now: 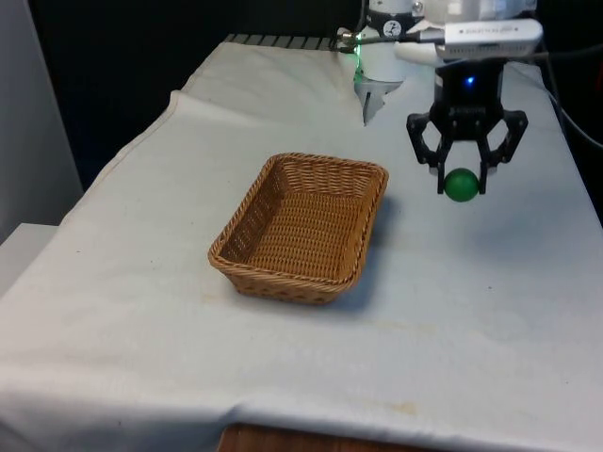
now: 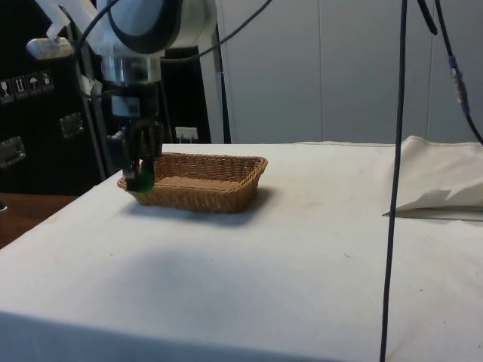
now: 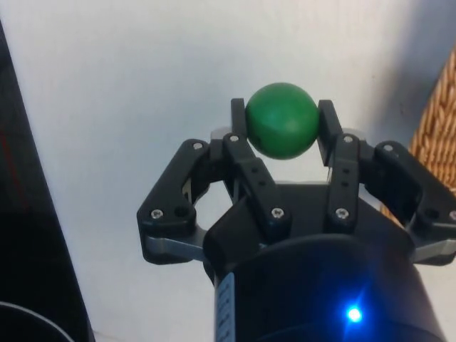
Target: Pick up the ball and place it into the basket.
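Gripper (image 1: 465,182) clenching green ball (image 1: 461,185) beside wicker basket (image 1: 283,278); needs carrying w/ clearance over rim, releasing at center.

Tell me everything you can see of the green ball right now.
The green ball is small, round, plain and matte. The claw is shut on it, one finger on either side. It hangs above the white cloth, touching nothing else, to the front view's right of the wicker basket and outside its rim.
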Robot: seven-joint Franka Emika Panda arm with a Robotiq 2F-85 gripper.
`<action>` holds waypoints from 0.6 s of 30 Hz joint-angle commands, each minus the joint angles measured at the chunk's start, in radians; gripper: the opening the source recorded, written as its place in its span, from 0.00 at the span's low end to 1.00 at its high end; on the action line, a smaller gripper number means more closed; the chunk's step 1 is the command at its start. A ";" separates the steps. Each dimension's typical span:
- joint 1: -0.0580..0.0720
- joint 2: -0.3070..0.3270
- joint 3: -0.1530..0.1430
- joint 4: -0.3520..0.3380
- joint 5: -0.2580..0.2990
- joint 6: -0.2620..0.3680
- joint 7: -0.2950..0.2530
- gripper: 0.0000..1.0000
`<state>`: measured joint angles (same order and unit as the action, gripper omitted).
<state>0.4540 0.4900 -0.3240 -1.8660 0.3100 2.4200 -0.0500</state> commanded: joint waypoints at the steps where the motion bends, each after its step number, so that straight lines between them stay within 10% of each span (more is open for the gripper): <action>1: 0.002 -0.010 -0.009 0.001 -0.012 -0.019 0.006 0.00; 18: -0.002 -0.049 -0.071 0.044 -0.047 -0.122 0.004 0.00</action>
<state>0.4510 0.4440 -0.3960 -1.8180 0.2700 2.3020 -0.0510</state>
